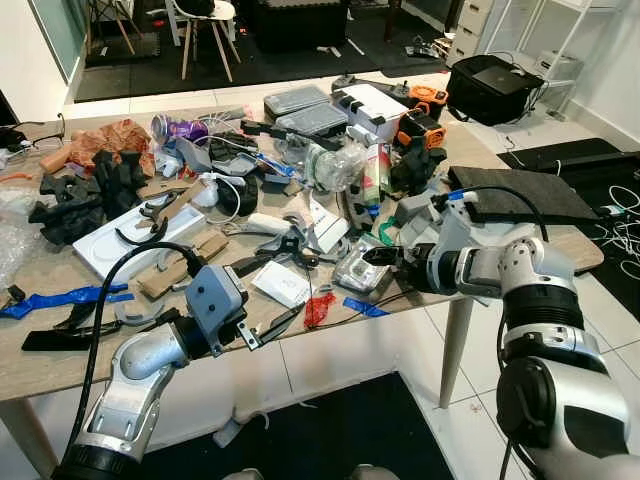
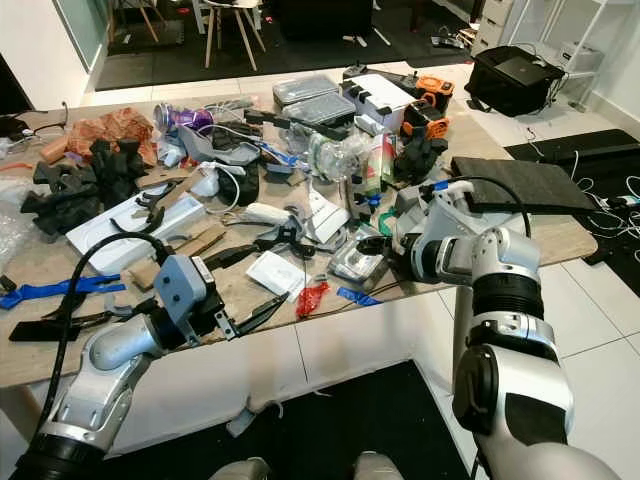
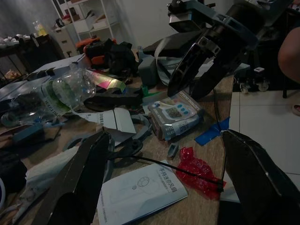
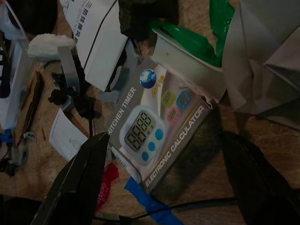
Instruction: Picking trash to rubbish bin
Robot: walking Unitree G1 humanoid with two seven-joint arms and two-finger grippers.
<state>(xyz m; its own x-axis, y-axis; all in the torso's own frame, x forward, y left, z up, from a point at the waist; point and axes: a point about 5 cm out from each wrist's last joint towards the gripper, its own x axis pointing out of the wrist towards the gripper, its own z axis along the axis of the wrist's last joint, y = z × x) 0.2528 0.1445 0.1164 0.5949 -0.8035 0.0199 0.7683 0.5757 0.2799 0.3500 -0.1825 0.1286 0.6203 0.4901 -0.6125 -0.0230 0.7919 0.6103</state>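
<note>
Nearest the head camera, the left gripper (image 1: 272, 327) reaches in over the near edge of the table (image 1: 40, 365) with its fingers spread wide and empty. Just past its fingertips lies a crumpled red wrapper (image 1: 317, 308), probably the trash it is lined up for, with a white instruction leaflet (image 1: 281, 283) just beside the wrapper on the left.

A little beyond, the right gripper (image 1: 378, 256) comes in from the opposite side, fingers also wide apart and holding nothing. It hangs directly over a boxed kitchen timer (image 4: 151, 138), the box sitting between the fingers in the right wrist view, so a straight drop would appear to bracket it. A strip of blue tape (image 1: 365, 307) lies on the wood near that box.

Farther from both grippers, a crushed clear plastic bottle (image 1: 335, 165) rests amid tools and cables. The rubbish bin cannot be made out.
</note>
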